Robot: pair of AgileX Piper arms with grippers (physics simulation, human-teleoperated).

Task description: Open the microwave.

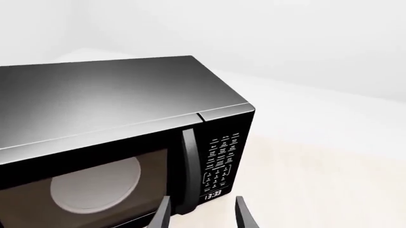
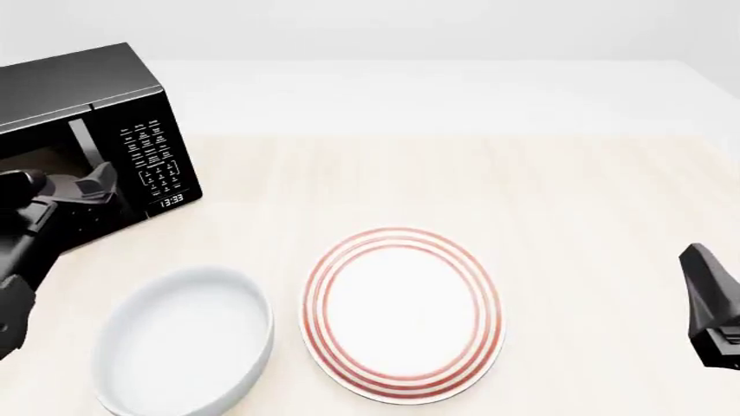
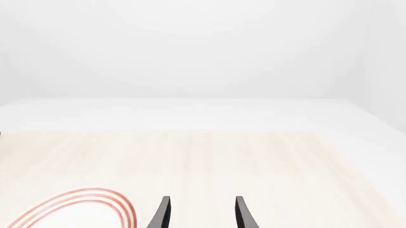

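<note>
Black microwave (image 2: 81, 130) sits at ~10 o'clock on the table (image 2: 555, 191), door shut, angled w/ its front toward the arms. Vertical bar handle (image 1: 188, 166) runs between the glass and the keypad (image 1: 222, 159); clock (image 1: 213, 194) reads 13:33.

Left gripper (image 1: 201, 213) is just short of the handle, fingers spread wide, nothing held. We judge the step is approach-to-handle: keep the gap centred on the bar, ease fwd, close on the bar only, not the keypad edge, then pull along the door's arc; hinge looks to be on the far-from-keypad side.

Right gripper (image 3: 201, 213) idles at ~4 o'clock, also spread, empty.

Room: white bowl (image 2: 185, 342) at 7 o'clock and red-ringed plate (image 2: 403, 314) at 6, both apart from the microwave; bowl is nearer the door's swing path, so watch the arm's elbow there.
</note>
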